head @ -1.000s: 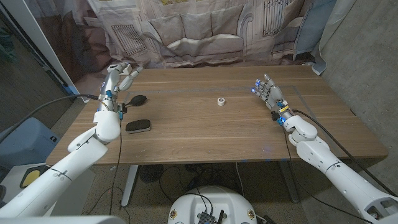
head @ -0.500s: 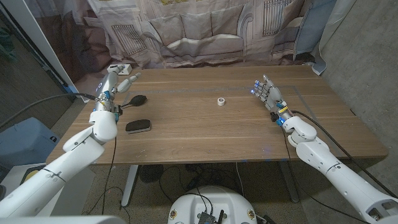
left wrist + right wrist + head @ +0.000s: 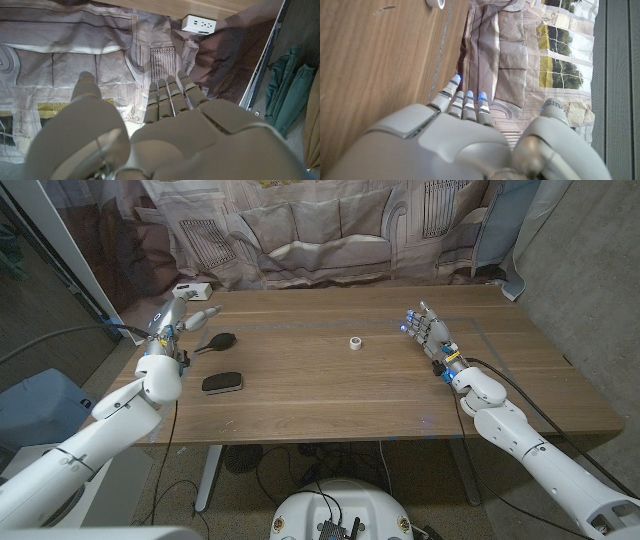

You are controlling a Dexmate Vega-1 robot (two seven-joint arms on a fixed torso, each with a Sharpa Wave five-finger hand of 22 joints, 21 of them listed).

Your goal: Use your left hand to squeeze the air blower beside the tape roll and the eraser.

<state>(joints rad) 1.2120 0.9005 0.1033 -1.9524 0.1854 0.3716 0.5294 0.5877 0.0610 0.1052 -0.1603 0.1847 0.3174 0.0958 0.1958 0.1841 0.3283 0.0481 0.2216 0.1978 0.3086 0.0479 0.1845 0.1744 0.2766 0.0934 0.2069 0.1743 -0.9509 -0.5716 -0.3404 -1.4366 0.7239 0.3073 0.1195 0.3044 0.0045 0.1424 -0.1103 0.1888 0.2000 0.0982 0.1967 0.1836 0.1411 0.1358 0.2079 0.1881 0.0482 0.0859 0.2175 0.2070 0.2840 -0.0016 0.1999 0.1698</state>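
Note:
The black air blower (image 3: pixel 217 341), a bulb with a short nozzle, lies near the table's left edge. A flat black oblong eraser (image 3: pixel 222 382) lies just in front of it. The small white tape roll (image 3: pixel 354 342) (image 3: pixel 436 3) stands near the table's middle. My left hand (image 3: pixel 176 316) (image 3: pixel 165 130) hovers over the left edge, left of and behind the blower, with straight fingers holding nothing. My right hand (image 3: pixel 427 330) (image 3: pixel 455 135) stands over the right half of the table, fingers straight and apart, holding nothing.
A white power strip (image 3: pixel 188 289) (image 3: pixel 199 23) sits at the table's far left corner, close to my left hand. A printed curtain (image 3: pixel 320 230) hangs behind the wooden table (image 3: pixel 330 390).
My left hand and forearm have swung left and outward toward the table's edge. The right hand, tape roll and eraser have stayed in place.

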